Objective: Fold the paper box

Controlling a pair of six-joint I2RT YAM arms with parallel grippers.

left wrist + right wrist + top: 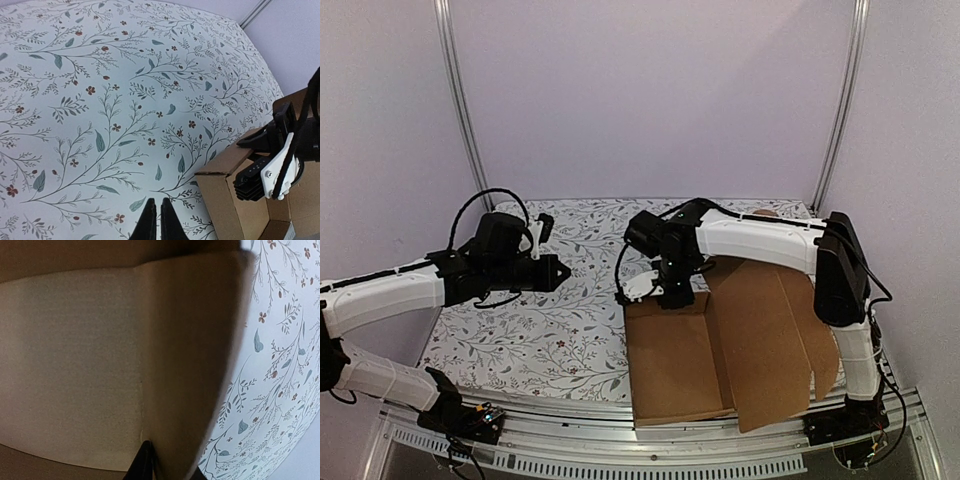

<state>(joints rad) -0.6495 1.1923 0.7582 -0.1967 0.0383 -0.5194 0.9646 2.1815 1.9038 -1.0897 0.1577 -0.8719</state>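
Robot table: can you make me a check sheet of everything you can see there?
Surface: table, flowery top.
Job's things: paper box, brown, partly folded, on the right side.
Clutter: nothing seen.
Grippers: left gripper shut, empty, above the bare table; right gripper pinching a wall of the box.
Cables: black cables hang in loops.
Surroundings: pale walls, metal posts.

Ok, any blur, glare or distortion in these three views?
Top external: even, soft light, no glare, reasonably sharp. Left wrist: crisp floral tablecloth, its far edge bowed by the wide lens. Right wrist: the paper box sits so close that its wall is soft and blurred.
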